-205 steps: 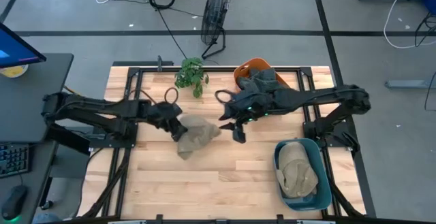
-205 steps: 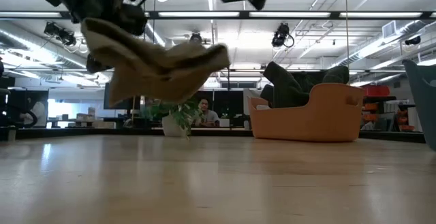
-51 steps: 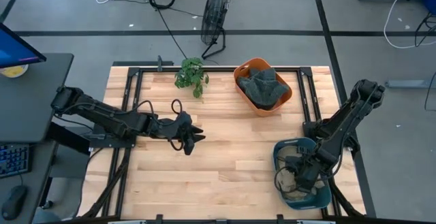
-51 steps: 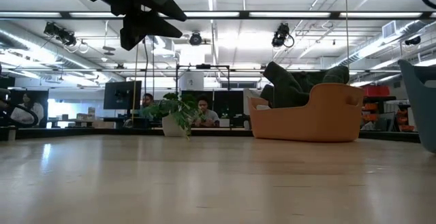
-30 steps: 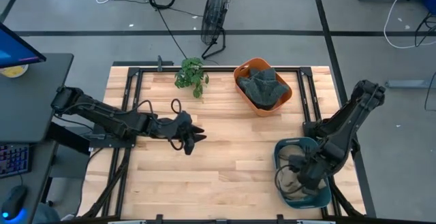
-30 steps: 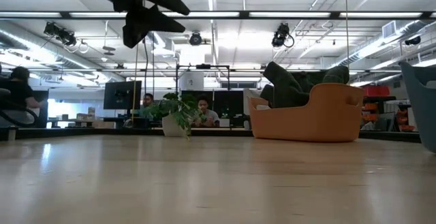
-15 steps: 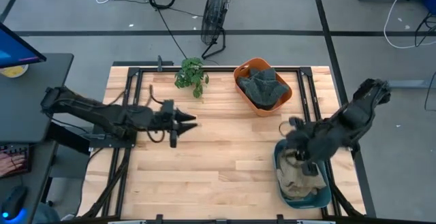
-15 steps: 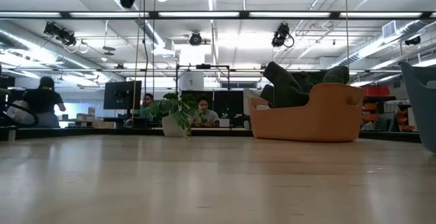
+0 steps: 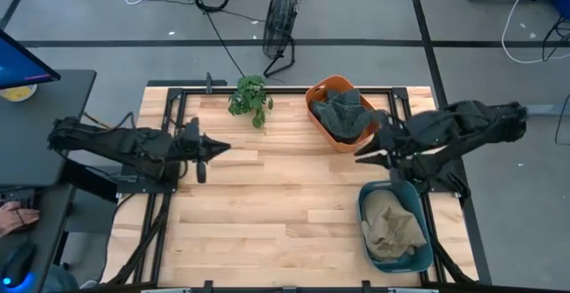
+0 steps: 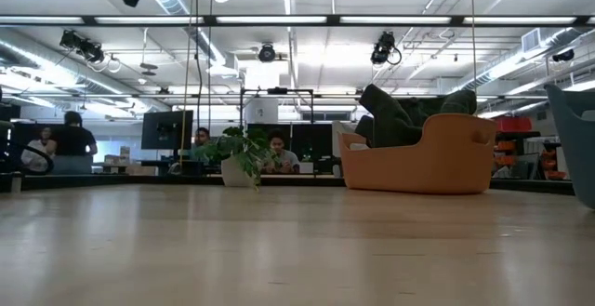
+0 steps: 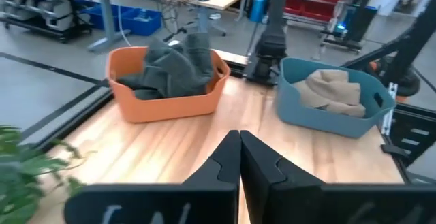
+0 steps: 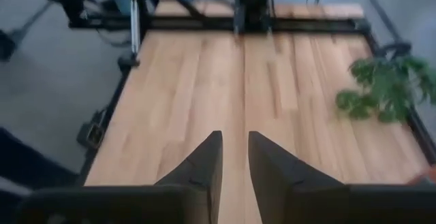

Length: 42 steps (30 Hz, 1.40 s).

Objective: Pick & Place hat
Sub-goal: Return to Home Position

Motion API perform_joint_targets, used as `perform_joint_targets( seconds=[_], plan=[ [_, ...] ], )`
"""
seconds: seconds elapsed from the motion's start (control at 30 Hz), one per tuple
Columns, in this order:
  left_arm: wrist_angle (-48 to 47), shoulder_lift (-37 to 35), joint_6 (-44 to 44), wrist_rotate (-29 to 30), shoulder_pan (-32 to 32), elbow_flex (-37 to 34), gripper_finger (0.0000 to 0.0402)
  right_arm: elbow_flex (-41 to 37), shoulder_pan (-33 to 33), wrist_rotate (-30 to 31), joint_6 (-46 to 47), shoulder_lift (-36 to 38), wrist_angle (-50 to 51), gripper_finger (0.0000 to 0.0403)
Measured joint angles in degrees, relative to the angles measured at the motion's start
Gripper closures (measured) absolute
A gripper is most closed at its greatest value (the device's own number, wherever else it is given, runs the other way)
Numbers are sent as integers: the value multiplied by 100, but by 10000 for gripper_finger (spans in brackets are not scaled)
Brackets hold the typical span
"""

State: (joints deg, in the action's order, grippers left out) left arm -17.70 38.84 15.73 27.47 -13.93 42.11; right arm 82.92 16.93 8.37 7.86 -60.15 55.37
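high view: brown caps (image 9: 392, 229) lie in the blue bin (image 9: 363, 220), the gray cap (image 9: 343, 110) in the orange bin (image 9: 312, 101). left gripper (image 11: 238, 141) fingers closed, right gripper (image 12: 235, 142) fingers slightly parted, both empty. best to retract each arm high, clear of the bins.

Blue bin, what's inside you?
Crumpled brown cap fabric fills the blue bin. Anything underneath that top layer is covered, so the number of caps cannot be told.
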Motion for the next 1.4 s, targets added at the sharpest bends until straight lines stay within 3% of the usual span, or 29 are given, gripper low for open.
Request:
perform_joint_targets(
  seconds=[0.3, 0.63, 1.03, 1.2, 1.4],
  plan=[
    [-109, -1244, -183, 102, 0, -614, 398, -2307, -1168, -70, -3, 1428, -1730, 329],
    [1359, -2636, -434, 145, 0, -2068, 399, -4741, -1811, -652, 121, 2776, -4462, 329],
    [2536, -3852, -1060, 143, 60, -3418, 399, -6003, -2279, -1102, 623, 3950, -4964, 335],
    [3034, -3848, -1148, 139, 85, -3835, 399, -6404, -2438, -1093, 658, 4552, -5108, 345],
    [3524, -3849, -1048, 94, 132, -4151, 399, -7213, -2518, -1083, 860, 5161, -6027, 356]
  ],
)
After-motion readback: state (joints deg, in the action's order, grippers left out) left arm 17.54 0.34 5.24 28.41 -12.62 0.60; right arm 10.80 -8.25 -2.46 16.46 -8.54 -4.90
